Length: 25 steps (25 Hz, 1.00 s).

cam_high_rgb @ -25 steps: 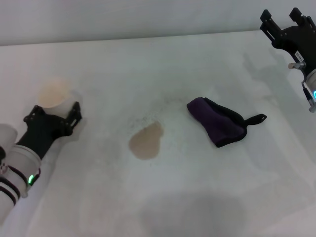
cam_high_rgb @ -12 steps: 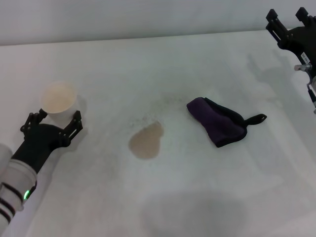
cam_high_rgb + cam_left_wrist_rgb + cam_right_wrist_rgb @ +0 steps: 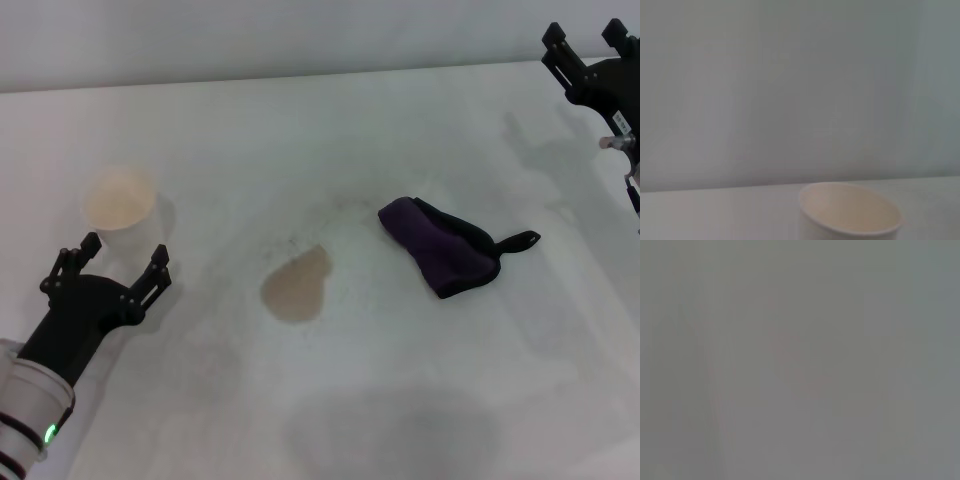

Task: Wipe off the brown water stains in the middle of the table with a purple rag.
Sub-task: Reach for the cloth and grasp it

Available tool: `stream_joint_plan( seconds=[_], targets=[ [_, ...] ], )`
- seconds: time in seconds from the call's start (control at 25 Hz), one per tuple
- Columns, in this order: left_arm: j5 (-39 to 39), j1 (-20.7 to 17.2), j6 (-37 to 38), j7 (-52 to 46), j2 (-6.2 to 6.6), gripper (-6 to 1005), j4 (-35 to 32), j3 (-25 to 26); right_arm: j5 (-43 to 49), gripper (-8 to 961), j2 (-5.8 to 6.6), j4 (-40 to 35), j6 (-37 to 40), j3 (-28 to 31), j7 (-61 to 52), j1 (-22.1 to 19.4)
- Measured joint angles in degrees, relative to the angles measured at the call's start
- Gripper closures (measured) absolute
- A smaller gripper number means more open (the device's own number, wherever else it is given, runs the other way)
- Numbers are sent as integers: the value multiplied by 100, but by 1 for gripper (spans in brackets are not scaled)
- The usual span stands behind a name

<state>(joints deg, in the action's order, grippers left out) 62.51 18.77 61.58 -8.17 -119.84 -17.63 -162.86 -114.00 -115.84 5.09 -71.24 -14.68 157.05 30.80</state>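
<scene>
While not yet lifted, pictured lying in a loose bundle on the white counter (image 3: 400, 380): the purple rag (image 3: 440, 248), black loop tab (image 3: 520, 240) trailing toward the robot's right, well apart from both tools. Just to its left, at mid-counter and unwiped: the brown water stains (image 3: 297, 285), one tan heart-shaped blotch ringed by fine specks. Low at the robot's left, fingers spread wide and holding nothing: the left tool (image 3: 125, 250), just in front of a pale cream cup (image 3: 118, 198), not touching it. High at the far right corner, likewise spread open and empty: the right tool (image 3: 583, 35), the nearer of the two to the rag. Nothing to be made out in the right wrist view.

Likely hazards from here: pinching only the loop tab or the black edging, leaving the bundle to dangle and unfold rather than press flat on the blotch; coming down too shallow and shoving the soft cloth across the smooth counter instead of closing on it; sweeping with too little pressure and merely smearing the liquid wider, out past the specks; swinging the left tool forward and tipping the light cup, adding a fresh spill beside the old one
</scene>
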Motion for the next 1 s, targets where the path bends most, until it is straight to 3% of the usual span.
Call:
stream_joint_plan(
  seconds=[0.44,0.68,0.84,0.96,1.0],
  targets=[
    [-412,-331,312,-27,1,109,-206,-5,-24,109,39,-168,-140,19,-148,-186],
    [-468,-631,1213,-65,-3,109,-231,-9,-7,110,44,-307,-145,-203,-562,-209],
    [-222,-792,1706,-292,11,109,-243,11,-4,110,51,-602,-129,-779,-1162,-230],
    [217,-923,1912,-572,15,109,-225,61,2,110,62,-1062,57,-1746,-1834,-265],
    [405,-965,1955,-600,22,109,-212,69,2,110,62,-1062,57,-1746,-1834,-265]
  ],
)
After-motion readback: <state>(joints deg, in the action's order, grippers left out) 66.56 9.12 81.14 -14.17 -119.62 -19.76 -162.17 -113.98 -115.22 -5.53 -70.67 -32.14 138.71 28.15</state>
